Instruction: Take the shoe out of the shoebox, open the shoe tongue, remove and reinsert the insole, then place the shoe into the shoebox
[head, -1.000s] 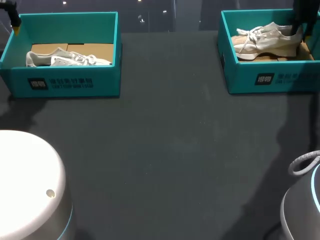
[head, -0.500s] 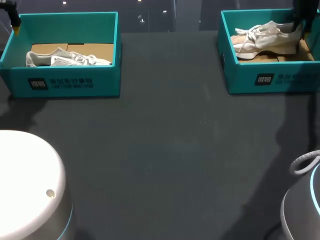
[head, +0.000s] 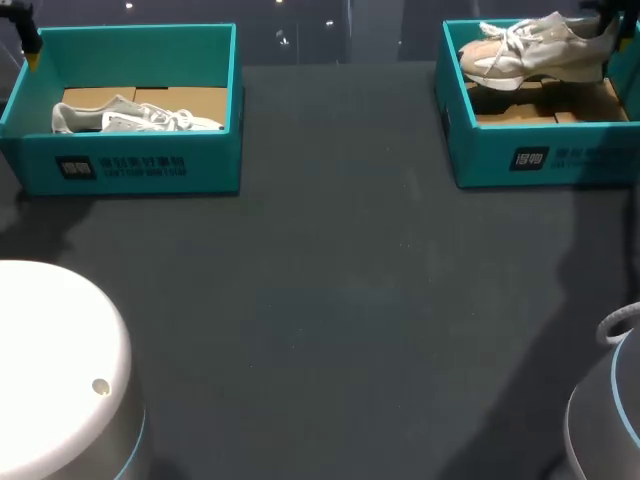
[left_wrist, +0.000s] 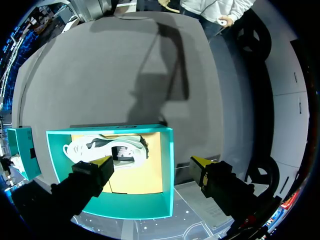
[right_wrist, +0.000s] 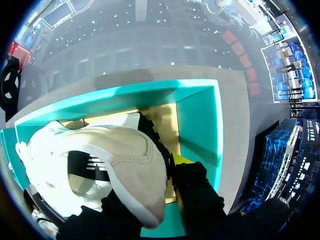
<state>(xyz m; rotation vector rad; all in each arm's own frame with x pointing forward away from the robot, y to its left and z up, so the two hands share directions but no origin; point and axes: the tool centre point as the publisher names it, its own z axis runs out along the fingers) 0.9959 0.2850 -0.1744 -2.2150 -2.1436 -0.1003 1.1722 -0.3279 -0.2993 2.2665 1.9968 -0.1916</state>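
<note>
Pinches the shoe (head: 535, 45) at its heel with the right gripper (right_wrist: 155, 172), clamped on the collar from both sides with only one yellow tip showing past the heel. Holds it in the air over the open shoebox (head: 540, 155), toe pointing away from the fingers and sole hanging below them; cannot tell whether it is clear of the walls yet. Hangs the left gripper (left_wrist: 152, 167), spread wide and holding nothing, above the second shoebox (left_wrist: 167, 150), with the second shoe (left_wrist: 107, 150) lying below and ahead of the fingers. Risks a swivel or a slip, judging by so short a hold on the heel against the long, heavy forefoot. Risks, too, snagging the toe or the loose laces (head: 500, 40) on the wall beneath if carried sideways too low, dragging or tipping the box.
</note>
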